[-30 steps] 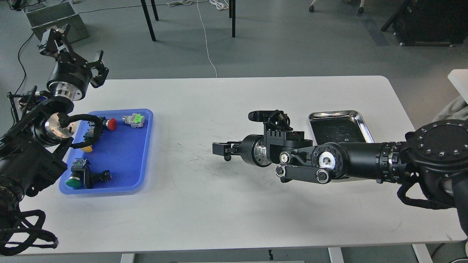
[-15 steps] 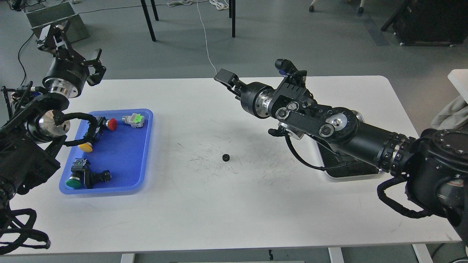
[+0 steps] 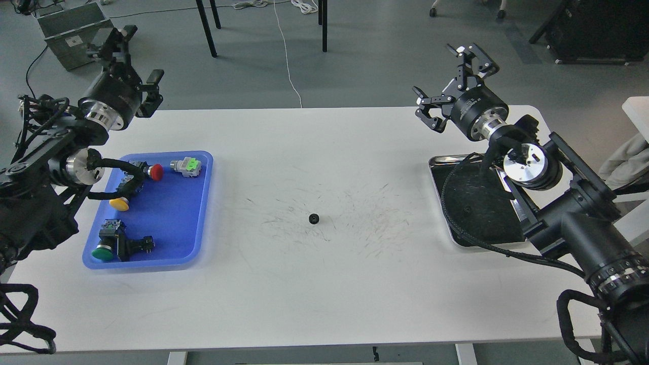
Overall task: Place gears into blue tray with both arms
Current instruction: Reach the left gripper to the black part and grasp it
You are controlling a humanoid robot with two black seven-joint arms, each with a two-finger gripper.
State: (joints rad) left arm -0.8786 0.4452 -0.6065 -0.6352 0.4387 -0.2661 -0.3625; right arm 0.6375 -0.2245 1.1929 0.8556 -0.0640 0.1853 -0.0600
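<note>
White table (image 3: pixel 324 294), blue tray (image 3: pixel 197 213), gear (image 3: pixel 314 218) (centre), steel tray (image 3: pixel 440 161)

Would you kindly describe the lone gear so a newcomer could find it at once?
Start at the white table and look midway between the blue tray and the steel tray. There the gear lies alone on bare tabletop: tiny, black, round and toothed, unlike the bigger coloured-capped switches in the blue tray.

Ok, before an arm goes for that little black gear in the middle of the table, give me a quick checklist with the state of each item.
1. Small black toothed gear unobstructed on the white table: ok.
2. Left gripper empty: ok.
3. Right gripper open and empty: ok.
4. Shallow blue plastic tray has bare floor for a gear: ok.
5. Gear already in tray: not ok.
6. More gears in the shiny steel tray: cannot tell.
</note>
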